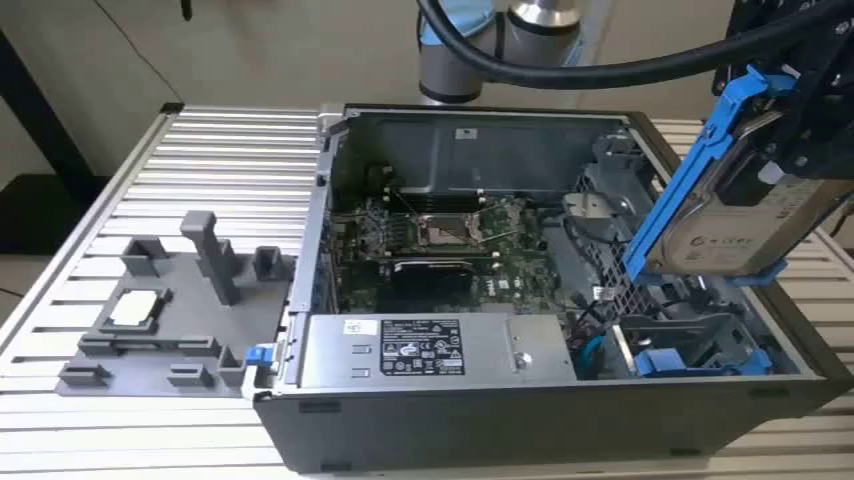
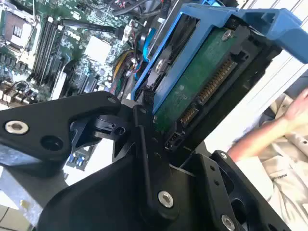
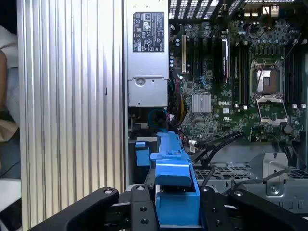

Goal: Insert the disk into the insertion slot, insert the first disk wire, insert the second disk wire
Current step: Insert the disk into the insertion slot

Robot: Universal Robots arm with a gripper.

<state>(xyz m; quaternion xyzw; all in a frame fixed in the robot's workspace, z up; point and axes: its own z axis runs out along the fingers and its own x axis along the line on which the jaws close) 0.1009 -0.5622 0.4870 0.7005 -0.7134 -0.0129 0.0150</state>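
Your gripper is closed on the disk, clamping it by a narrow part of its blue carrier. In the first wrist view the black fingers sit one on each side of the blue plastic. The disk hangs in the air, steeply tilted, over the exterior view's right side of the open computer case. It is above the slot in the grey drive cage and apart from it, so it is not in yet.

Treat the disk as stiff, dense for its size and easily hurt by a knock. The second wrist view shows its bare green circuit board and the row of connector pins facing out, so those are poor places to press. The carrier looks like the right hold. It is plastic, probably a little springy and less slippery than bare metal. It could flex or twist if the grip sits off-centre, because much of the weight hangs out past the fingers.

The case stands on the ribbed bench. A person's blurred hand shows beside the disk in the second wrist view.
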